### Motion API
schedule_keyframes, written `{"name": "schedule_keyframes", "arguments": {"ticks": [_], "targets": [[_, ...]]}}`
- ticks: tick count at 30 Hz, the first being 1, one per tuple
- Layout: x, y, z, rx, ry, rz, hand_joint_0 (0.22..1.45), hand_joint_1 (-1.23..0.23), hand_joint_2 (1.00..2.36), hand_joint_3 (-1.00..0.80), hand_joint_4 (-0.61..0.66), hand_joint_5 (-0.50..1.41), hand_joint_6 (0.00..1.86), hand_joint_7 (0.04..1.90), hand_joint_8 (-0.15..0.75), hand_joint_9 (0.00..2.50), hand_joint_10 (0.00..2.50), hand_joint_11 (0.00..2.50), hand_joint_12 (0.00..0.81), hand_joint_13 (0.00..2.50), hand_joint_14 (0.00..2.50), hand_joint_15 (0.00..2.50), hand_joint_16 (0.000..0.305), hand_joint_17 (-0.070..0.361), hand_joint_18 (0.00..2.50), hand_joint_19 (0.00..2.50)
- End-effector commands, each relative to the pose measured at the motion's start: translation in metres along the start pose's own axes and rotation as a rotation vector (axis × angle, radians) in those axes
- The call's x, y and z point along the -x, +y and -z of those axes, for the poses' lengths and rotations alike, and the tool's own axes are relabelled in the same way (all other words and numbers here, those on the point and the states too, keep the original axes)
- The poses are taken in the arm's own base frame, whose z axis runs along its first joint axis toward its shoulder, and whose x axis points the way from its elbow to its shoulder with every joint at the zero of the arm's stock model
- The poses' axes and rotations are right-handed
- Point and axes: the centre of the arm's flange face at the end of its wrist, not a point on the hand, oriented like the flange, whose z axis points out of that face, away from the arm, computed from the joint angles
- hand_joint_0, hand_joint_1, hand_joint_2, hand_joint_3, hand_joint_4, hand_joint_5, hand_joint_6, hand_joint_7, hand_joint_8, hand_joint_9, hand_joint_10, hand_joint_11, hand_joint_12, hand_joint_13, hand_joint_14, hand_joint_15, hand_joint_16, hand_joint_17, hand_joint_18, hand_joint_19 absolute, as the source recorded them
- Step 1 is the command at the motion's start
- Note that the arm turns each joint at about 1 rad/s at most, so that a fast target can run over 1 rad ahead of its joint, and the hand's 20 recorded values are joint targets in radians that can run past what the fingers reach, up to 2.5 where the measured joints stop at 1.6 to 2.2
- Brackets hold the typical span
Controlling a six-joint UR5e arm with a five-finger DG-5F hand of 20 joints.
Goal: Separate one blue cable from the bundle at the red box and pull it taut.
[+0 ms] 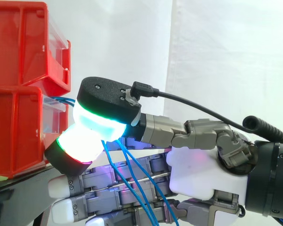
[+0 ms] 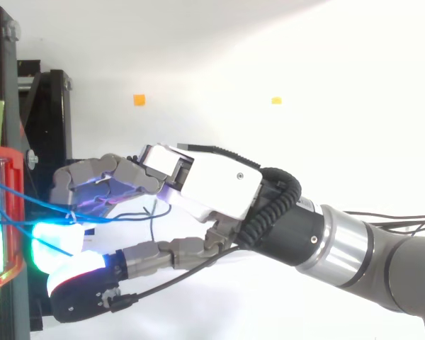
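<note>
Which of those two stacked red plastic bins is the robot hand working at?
The lower red plastic bin: the robot hand pinches thin blue cables right at its front; the upper red bin sits above that pinch.

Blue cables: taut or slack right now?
Slack. The cables hang in loose curves below the fingers pinching them, and loop by the hand in the top view.
</note>
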Motion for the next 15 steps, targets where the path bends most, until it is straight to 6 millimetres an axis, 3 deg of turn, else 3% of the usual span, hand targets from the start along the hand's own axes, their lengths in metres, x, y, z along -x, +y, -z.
{"name": "schedule_keyframes", "arguments": {"ticks": [1, 7, 15], "targets": [[0.005, -0.001, -0.002, -0.006, 0.016, 0.008, 0.61, -0.64, 1.02, -0.2, 0.17, -0.21, 0.83, 1.11, 0.334, 0.75, 0.02, 0.67, 0.428, 0.8, 0.02, 0.57, 0.055, 0.124, 0.71, 0.7], [0.01, -0.002, -0.004, -0.008, 0.01, 0.007, 0.59, -0.5, 1.01, -0.35, 0.17, -0.19, 0.81, 1.11, 0.341, 0.82, 0.02, 0.68, 0.437, 0.85, 0.02, 0.58, 0.056, 0.127, 0.72, 0.71], [0.019, -0.003, -0.009, -0.003, 0.027, 0.005, 0.58, -0.48, 1.0, -0.46, 0.18, -0.18, 0.78, 1.13, 0.349, 0.87, 0.02, 0.69, 0.44, 0.88, 0.02, 0.59, 0.057, 0.128, 0.73, 0.71]]}}
